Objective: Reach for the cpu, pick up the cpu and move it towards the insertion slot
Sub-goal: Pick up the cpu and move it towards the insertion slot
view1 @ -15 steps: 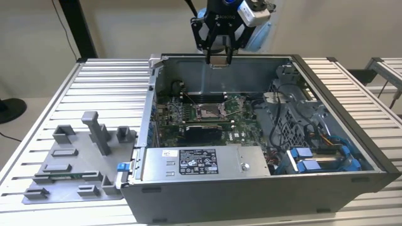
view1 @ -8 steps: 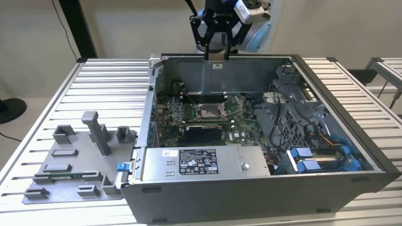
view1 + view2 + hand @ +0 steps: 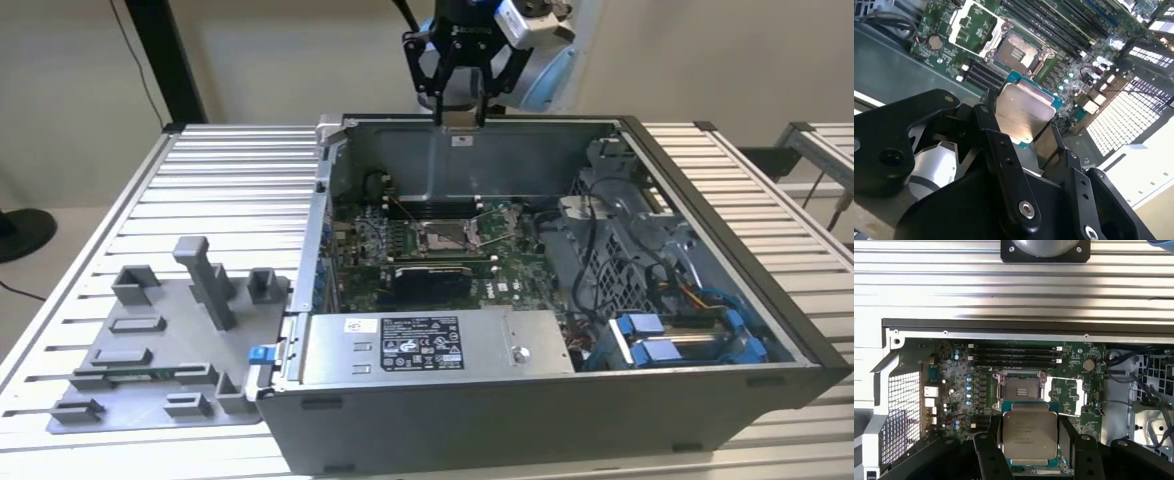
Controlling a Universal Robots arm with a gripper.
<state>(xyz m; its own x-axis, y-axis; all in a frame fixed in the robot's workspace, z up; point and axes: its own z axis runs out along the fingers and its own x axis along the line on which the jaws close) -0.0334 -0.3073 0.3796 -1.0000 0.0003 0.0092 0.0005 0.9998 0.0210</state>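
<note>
You see the gripper clenched on the cpu, its fingers pressing the chip's two opposite edges, silvery face toward both wrist cameras. In the exterior view the gripper hangs high over the rear wall of the open computer case. The insertion slot lies below on the green board, well apart from the chip, its frame open.

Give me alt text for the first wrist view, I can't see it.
The gripper holds the cpu, silver face showing, between its black fingers above an open computer case. Beyond it on the green board lies the open insertion slot.
</note>
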